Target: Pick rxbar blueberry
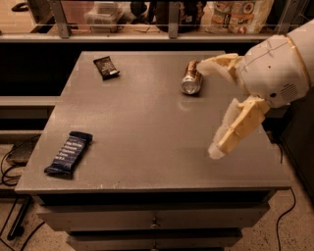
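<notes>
Count on the grey table (147, 127): one rxbar blueberry (68, 153), one black packet (106, 67), one drink can (191, 77). One gripper (209, 109) with two fingers in view.

Rxbar blueberry: lies flat near the front-left corner of the table top, close to the left edge, with the white lettering facing up. Its long axis runs diagonally, near end toward the front-left and far end toward the back-right. Nothing touches it. It is well apart from the other two items and from the gripper.

Black packet: lies flat at the back-left of the top. It is squarish and shorter than the bar.

Drink can: lies on its side at the back, right of centre, with its silver end turned toward the camera. Whether it is sealed cannot be told.

Gripper: comes in from the right edge of the view and hangs above the right half of the table. Its fingers are spread wide and hold nothing. The upper finger (221, 66) shows just beside the can in this view; whether they touch cannot be told. The lower finger (235, 130) angles down toward the table's front-right area.

Containers: drawer fronts (152, 215) under the table top are shut, so their contents are not visible. Bags (240, 14) stand on the ledge behind the table; their contents cannot be made out.
</notes>
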Robot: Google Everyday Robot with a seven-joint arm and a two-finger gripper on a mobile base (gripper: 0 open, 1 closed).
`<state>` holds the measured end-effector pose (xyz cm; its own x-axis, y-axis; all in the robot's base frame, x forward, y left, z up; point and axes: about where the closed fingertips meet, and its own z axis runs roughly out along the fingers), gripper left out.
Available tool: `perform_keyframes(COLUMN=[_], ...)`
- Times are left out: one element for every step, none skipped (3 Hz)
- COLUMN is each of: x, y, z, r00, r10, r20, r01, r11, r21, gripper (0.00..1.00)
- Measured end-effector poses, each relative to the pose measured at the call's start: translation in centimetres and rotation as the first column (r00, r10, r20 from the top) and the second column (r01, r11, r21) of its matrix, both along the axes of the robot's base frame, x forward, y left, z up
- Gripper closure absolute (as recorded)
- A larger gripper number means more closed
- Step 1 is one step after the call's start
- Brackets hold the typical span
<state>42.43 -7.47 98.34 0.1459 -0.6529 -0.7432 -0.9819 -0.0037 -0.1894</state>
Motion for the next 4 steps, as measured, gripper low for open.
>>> perform_keyframes(x=[-0.2, 0.1, 1.1, 2.2], y=[0.8, 0.9, 3.8, 7.5], z=[0.2, -0.3, -1.8, -3.2], r00=[0.9999, 0.9995, 0.9982, 0.9958], r10=[0.012, 0.001, 0.028, 0.07], r20=[-0.007, -0.032, -0.053, -0.059], r01=[-0.012, 0.0, -0.025, -0.065], r11=[1.0, 1.0, 0.998, 0.994], r21=[0.017, 0.017, 0.051, 0.089], gripper=[0.0, 0.0, 0.0, 0.0])
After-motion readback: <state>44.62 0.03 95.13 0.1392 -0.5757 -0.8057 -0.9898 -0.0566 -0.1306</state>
